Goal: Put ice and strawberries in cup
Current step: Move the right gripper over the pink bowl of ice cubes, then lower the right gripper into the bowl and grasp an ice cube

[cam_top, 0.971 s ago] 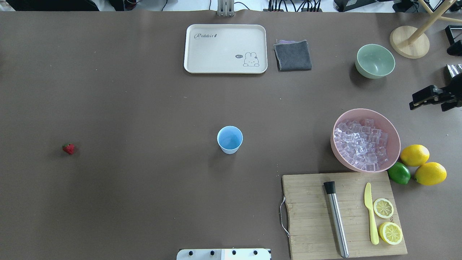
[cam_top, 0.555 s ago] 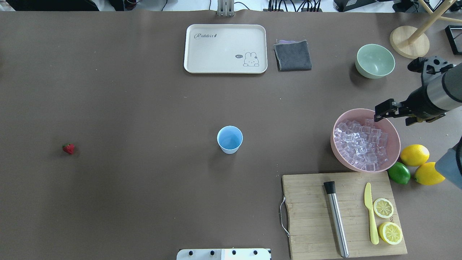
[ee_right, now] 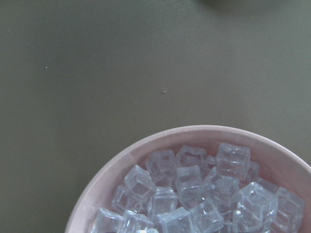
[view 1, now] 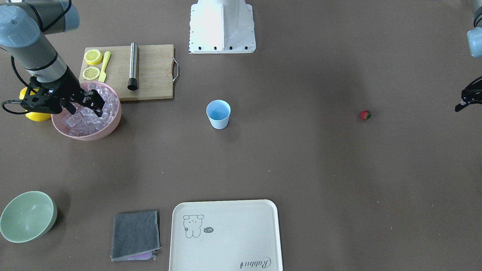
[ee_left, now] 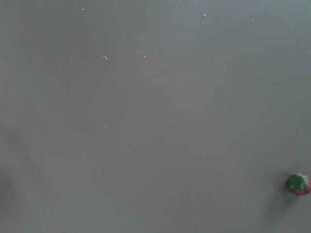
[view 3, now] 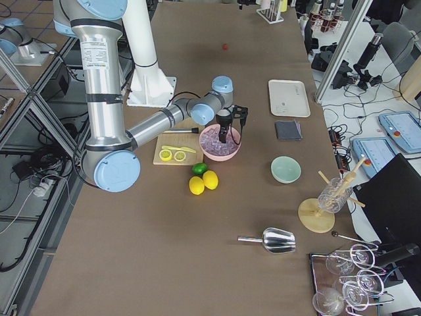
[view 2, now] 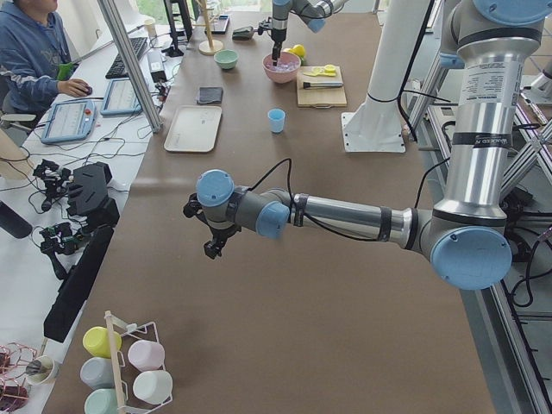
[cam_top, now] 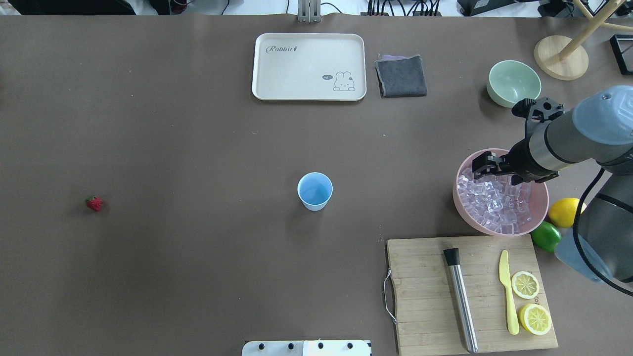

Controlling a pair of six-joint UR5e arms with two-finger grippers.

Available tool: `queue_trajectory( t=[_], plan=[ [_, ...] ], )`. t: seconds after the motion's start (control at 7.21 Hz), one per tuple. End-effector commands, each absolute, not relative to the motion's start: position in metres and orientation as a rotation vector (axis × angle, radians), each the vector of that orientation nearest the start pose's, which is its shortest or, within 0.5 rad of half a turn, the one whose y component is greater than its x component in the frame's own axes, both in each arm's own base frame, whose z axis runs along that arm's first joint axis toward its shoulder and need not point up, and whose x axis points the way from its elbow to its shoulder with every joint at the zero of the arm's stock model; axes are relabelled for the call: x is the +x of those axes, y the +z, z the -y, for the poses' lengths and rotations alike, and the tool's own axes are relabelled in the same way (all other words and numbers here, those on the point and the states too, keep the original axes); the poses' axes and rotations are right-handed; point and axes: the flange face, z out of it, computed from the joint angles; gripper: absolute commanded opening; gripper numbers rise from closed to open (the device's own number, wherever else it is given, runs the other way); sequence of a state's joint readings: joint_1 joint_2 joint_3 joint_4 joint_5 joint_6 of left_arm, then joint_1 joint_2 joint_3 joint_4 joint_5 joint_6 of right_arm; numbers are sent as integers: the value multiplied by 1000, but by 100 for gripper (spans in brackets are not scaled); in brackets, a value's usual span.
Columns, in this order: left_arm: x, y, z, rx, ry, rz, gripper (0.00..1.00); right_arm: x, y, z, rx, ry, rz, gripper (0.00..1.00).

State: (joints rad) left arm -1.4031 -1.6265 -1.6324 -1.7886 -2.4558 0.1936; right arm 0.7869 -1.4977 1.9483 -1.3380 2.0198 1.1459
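Right hand (view 1: 87, 110) hovering, spread and empty, over ice (ee_right: 189, 187)
Just beneath it the cubes are lying heaped in the pink bowl (ee_right: 112, 165); they are looking hard, light and slippery, probably best pinched singly across flat faces.

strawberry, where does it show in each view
Front-facing: the strawberry lies right of middle on bare table.
Overhead: far left, about mid-height.
Exterior left: I cannot find it.
Exterior right: a tiny red dot at top centre.
Left wrist: bottom right corner.
Right wrist: not in it.
Landmark: the cup, roughly level with it in the overhead and front-facing views.
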Motion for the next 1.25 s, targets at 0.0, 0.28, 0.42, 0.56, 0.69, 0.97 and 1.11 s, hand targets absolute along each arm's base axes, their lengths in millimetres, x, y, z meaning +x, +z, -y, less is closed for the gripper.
queue_trajectory(
  t=[0.0,0.28,0.42,0.56,0.69,0.97,1.11],
  plan=[
    [33,567,530,328,485,-881,98,-322,429,422,39,169,767,83],
    [33,567,530,328,484,-881,98,-328,431,417,34,157,762,83],
    [32,567,530,328,482,-881,98,-330,431,416,34,154,761,83],
    [32,567,530,328,482,-881,98,-330,434,415,32,154,756,75],
    [33,567,530,328,484,-881,98,-332,434,415,30,150,755,58],
    [32,567,530,329,484,-881,98,-332,436,413,26,147,753,22],
    [32,567,530,330,485,-881,98,-332,433,413,27,147,757,0]
  ],
)
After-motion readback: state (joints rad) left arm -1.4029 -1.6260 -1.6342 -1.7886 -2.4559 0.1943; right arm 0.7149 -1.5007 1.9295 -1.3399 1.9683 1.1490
